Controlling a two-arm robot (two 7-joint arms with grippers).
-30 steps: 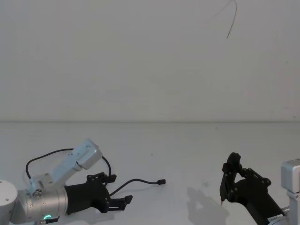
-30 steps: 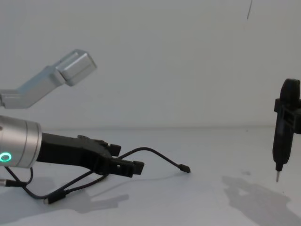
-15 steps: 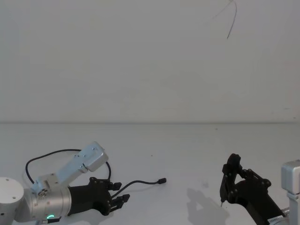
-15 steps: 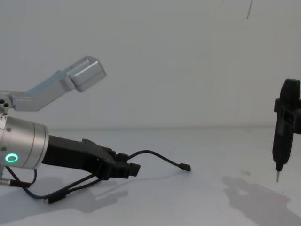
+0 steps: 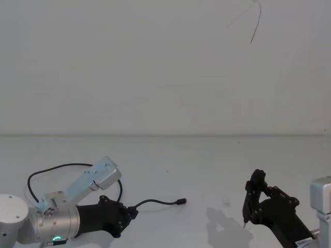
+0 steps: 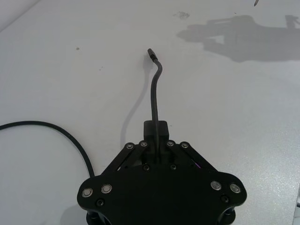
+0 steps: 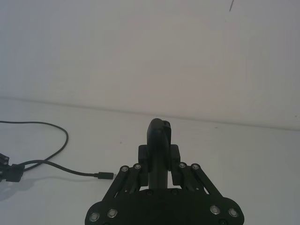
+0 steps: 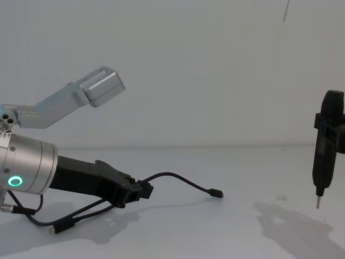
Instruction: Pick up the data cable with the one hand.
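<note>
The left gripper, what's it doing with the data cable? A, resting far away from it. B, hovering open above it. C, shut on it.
C: in the left wrist view the left gripper has its fingertips pressed together on the data cable, which runs on to its plug; the right gripper hangs apart at the right.

Nothing legible shows, no word, brand, number or sign; one small pale label [image 5: 302, 241] sits on the black body of the right gripper [image 5: 254, 199], at its wrist end, its print too small to read.
</note>
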